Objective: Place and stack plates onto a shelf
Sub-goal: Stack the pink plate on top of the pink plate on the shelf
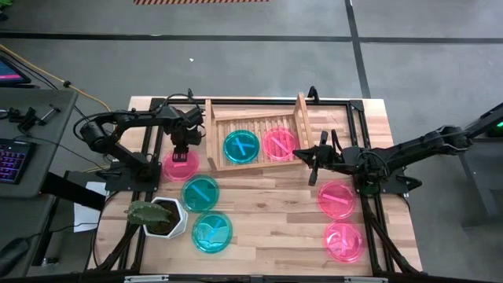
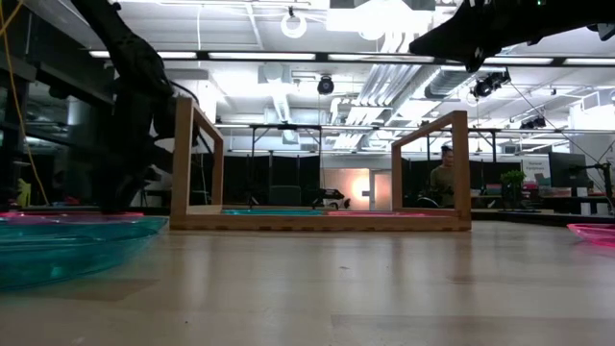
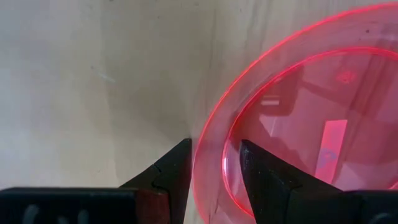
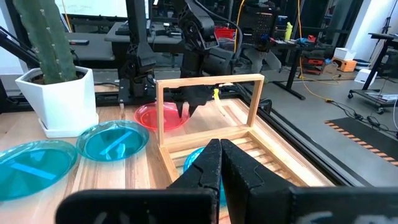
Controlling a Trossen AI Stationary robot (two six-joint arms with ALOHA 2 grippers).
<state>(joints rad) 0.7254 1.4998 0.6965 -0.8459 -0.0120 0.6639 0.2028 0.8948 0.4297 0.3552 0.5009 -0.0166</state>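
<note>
Plates: thin translucent plastic, so I'd judge them light, a bit flexible at the edge, and slick. Only sensible hold is the raised rim, one finger inside, one outside. A hard squeeze could flex the rim and pop it out; a weak one could let it slide.

Landmark = shelf (image 1: 255,130), wooden rack at the far middle of the worktop (image 1: 275,228).

- On the shelf: a stack of two teal plates (image 1: 241,146) at the slats' left end, one pink plate (image 1: 279,144) just right of it. Pink is a single layer, not stacked yet.
- Just off the shelf's left rail: pink plate on the worktop (image 1: 180,166). This is the one being picked.
- Near side of the shelf, left: two more teal plates, the closer (image 1: 200,192) and the farther (image 1: 211,233).
- Near side, right: two more pink plates, the closer (image 1: 337,199) and the farther (image 1: 343,240).
- White plant pot (image 1: 161,218) sits beside those teal plates, well clear of the shelf.

Left gripper (image 1: 182,148) is down over the far edge of that pink plate (image 3: 298,118). The wrist view shows its fingers (image 3: 168,174) apart and straddling the rim, one outside, one inside the dish. Not clamped yet; plate lies flat on the worktop.

Right gripper (image 1: 310,157) hangs at the shelf's right rail, above the slats, fingers (image 4: 214,165) pressed together, holding nothing.

Judgement: left is pre-grasp. Lift slowly; a rim hold on a slick dish may let it droop or swing, and it has to clear the left rail on the way in.
</note>
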